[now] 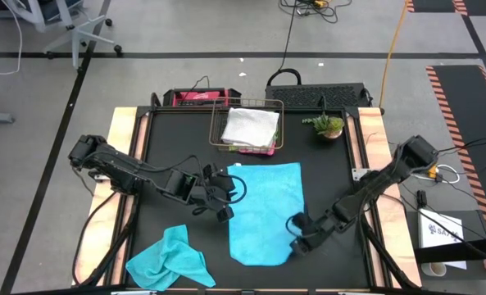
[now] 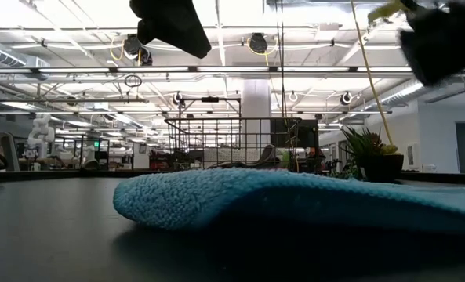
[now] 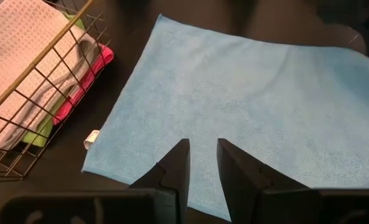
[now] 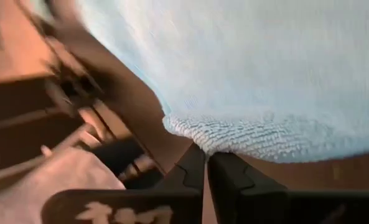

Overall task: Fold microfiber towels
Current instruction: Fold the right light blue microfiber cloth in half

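I see the flat turquoise blue microfiber towel [image 1: 266, 213] spread mid-table on the black mat [image 1: 161, 164], with a second, crumpled turquoise towel [image 1: 170, 260] near the front left edge, the copper wire basket [image 1: 247, 127] holding the grey, pink and lime cloths behind it, and a small potted green plant [image 1: 327, 125] beside the basket. My right gripper [image 1: 296, 232] sits at the flat towel's front right edge with its fingers [image 4: 193, 168] pressed together, pinching the hem. My left gripper [image 3: 203, 163] hovers over the towel's left edge, its fingers a narrow gap apart and holding nothing.
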`<state>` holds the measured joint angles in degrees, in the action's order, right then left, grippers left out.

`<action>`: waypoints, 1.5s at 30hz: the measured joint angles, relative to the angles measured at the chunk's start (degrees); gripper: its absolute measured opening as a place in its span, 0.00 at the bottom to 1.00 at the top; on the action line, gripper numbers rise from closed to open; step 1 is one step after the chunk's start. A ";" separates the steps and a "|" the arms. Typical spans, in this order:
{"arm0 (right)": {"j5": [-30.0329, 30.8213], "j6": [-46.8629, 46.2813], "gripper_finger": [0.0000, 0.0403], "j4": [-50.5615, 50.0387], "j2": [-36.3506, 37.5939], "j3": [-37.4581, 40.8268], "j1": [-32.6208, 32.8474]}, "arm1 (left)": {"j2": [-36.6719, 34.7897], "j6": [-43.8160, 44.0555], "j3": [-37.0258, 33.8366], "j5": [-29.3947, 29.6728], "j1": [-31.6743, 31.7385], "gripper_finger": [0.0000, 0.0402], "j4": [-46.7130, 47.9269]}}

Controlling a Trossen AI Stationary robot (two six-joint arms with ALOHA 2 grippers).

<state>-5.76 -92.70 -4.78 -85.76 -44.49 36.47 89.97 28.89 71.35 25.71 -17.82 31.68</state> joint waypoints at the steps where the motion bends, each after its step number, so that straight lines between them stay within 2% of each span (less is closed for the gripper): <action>1: 1.48 0.93 0.01 0.13 1.17 -0.01 -0.74 | 0.00 0.06 0.00 0.00 0.00 0.20 0.00; 10: 15.28 16.69 0.00 -0.22 9.64 -0.10 -9.69 | 0.00 0.36 0.00 -0.24 0.00 0.20 -0.15; 13: 17.77 22.36 0.00 -0.51 11.41 -0.11 -13.75 | 0.00 0.41 0.00 -0.24 0.00 0.20 -0.17; 18: 17.81 29.11 0.00 -3.50 12.55 -0.13 -21.03 | 0.00 1.26 0.00 -0.28 0.00 0.20 -0.21; 28: 17.44 30.66 0.00 -23.53 12.57 -0.13 -34.03 | 0.00 1.41 0.00 -0.33 -0.31 0.20 -0.17; 34: 14.73 33.92 0.00 -22.96 12.55 -0.13 -38.10 | 0.00 1.53 0.00 -0.33 -0.31 0.20 -0.17; 45: 16.18 39.51 0.03 -23.07 12.55 -0.13 -40.31 | 0.07 2.23 -0.96 -0.35 -0.22 0.20 -0.17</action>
<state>10.41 -53.19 -27.84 -73.21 -44.62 -3.84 90.04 31.12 70.39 25.36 -18.04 31.51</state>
